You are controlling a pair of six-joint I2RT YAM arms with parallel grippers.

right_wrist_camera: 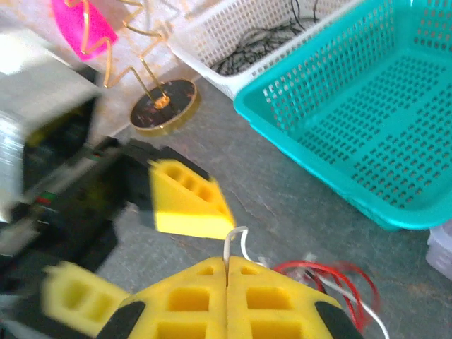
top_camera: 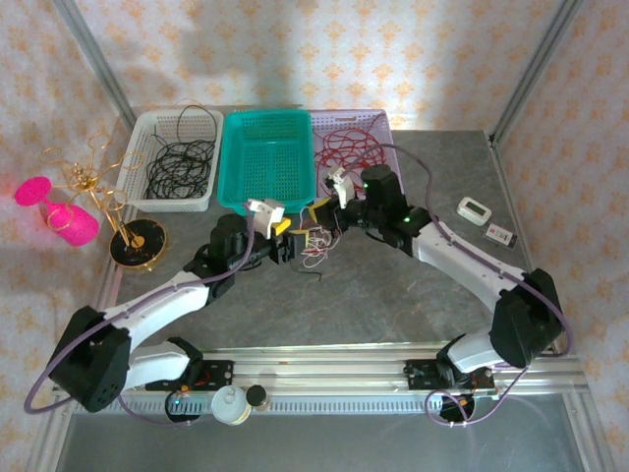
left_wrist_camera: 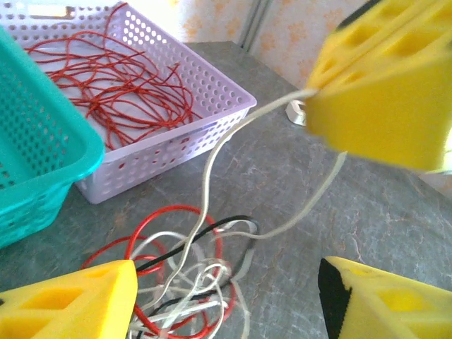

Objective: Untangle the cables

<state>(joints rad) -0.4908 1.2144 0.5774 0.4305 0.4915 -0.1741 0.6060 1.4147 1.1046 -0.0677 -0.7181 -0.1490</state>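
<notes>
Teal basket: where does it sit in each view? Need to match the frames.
Top external: teal basket in the far row, between the white basket and the lilac basket.
Left wrist: its corner at the left edge, beside the lilac basket.
Right wrist: upper right, empty.
Shared landmark: the cable tangle in front of it.

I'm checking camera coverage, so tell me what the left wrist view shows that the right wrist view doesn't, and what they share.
Left wrist view: the lilac basket holding loose red cables. Right wrist view: the white basket with black cables, and the gold stand. Both: the teal basket, the tangle on the table, and the right gripper shut on a white cable.
</notes>
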